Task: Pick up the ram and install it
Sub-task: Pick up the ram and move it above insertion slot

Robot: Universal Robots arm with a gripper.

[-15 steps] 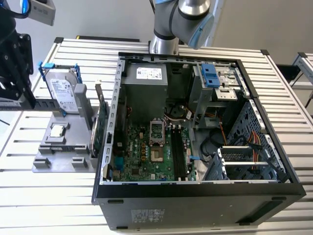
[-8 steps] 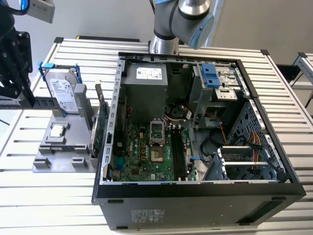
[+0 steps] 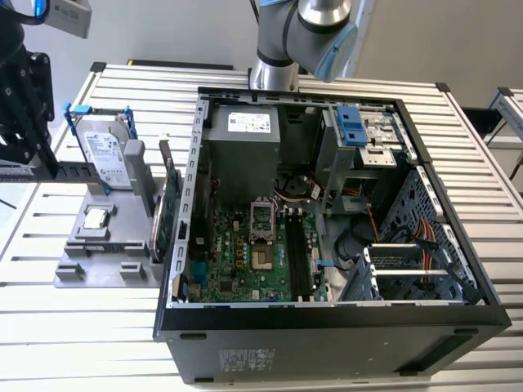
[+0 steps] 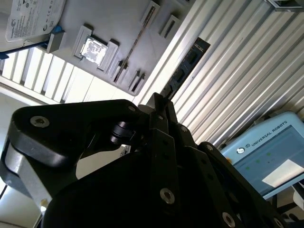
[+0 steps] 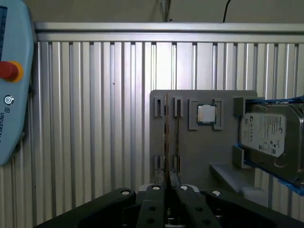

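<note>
Gray tray [image 5: 204,156]: ram [image 5: 165,128] on edge in slot, square chip [image 5: 206,114], hard drive [image 5: 270,135].
Hand [image 5: 169,178]: pressed together, holding a ram stick.
Case [image 3: 327,343]: open, motherboard [image 3: 245,261] inside.

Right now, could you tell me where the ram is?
The ram is clamped in the fingers, aloft near the grey holder at the exterior view's left, outside the computer case.

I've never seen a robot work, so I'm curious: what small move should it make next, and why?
Probably carry the held ram toward the computer case. In the first wrist view the ram is held in the shut gripper, clear of the gray holder.
</note>
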